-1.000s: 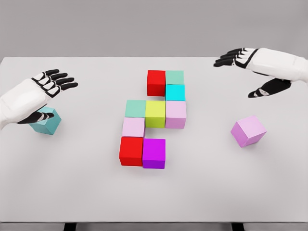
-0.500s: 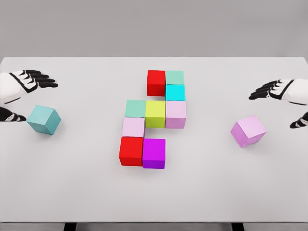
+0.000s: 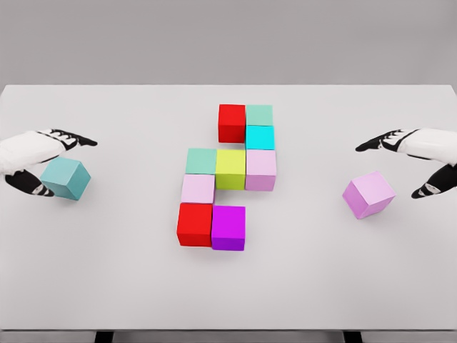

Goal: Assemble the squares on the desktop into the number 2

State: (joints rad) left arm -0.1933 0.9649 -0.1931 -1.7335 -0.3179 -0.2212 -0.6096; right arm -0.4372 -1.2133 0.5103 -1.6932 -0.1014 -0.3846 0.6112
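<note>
Several coloured cubes stand joined mid-table in the shape of a 2: a red cube [image 3: 231,123] and a green one [image 3: 259,115] on top, a cyan one [image 3: 260,137] below, then a teal-green [image 3: 201,161], yellow [image 3: 230,168] and pink [image 3: 260,169] row, a pale pink cube [image 3: 198,189], and a red [image 3: 195,224] and magenta [image 3: 228,227] pair at the bottom. A loose teal cube [image 3: 66,178] sits at the left. My left hand [image 3: 44,161] hovers around it, fingers spread, not gripping. A loose lilac cube [image 3: 368,194] lies at the right, with my open right hand [image 3: 407,161] just beyond it.
The white table [image 3: 228,286] spans the whole view, its front edge near the bottom. A grey wall stands behind it.
Both hands swung outward toward the table's sides, then came back inward and lower, the left beside the teal cube, the right beside the lilac cube. No cube has moved.
</note>
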